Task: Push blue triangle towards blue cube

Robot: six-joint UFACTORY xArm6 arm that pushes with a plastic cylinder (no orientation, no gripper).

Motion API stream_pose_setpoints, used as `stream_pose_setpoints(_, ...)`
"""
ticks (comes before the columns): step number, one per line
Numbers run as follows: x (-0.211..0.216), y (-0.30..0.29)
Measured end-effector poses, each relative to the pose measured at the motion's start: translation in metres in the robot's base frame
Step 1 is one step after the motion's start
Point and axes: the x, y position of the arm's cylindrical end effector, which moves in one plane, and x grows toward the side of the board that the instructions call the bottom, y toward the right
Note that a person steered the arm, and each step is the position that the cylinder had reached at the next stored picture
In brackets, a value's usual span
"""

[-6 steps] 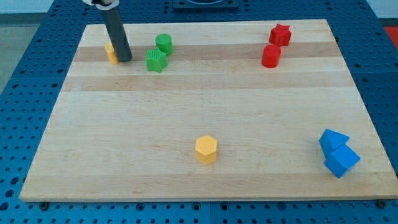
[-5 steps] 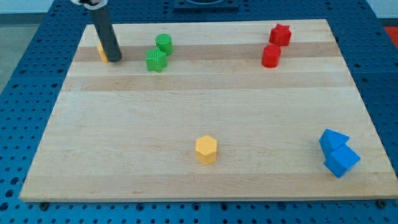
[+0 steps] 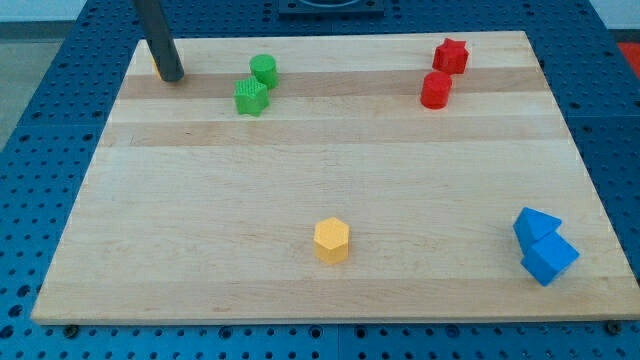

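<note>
The blue triangle (image 3: 535, 224) is already seen touching the blue cube (image 3: 550, 258) near the bottom-right corner; my tip (image 3: 171, 76), clawless, is moving top-left, so little pushing is judged needed.

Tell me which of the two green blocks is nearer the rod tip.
The lower, ridged green block. It sits left of and below the green cylinder, so it's closer to my tip at the board's top left.

blue triangle (image 3: 536, 224) touching blue cube (image 3: 550, 259) (bottom right)
</note>
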Motion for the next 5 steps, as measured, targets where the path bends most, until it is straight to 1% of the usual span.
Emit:
stream_pose_setpoints(1, -0.007, 0.0)
stream_pose_setpoints(2, 0.022, -0.006)
stream_pose_setpoints(3, 0.039, -0.03)
stream_pose_setpoints(4, 0.027, -0.048)
stream_pose_setpoints(5, 0.009, -0.049)
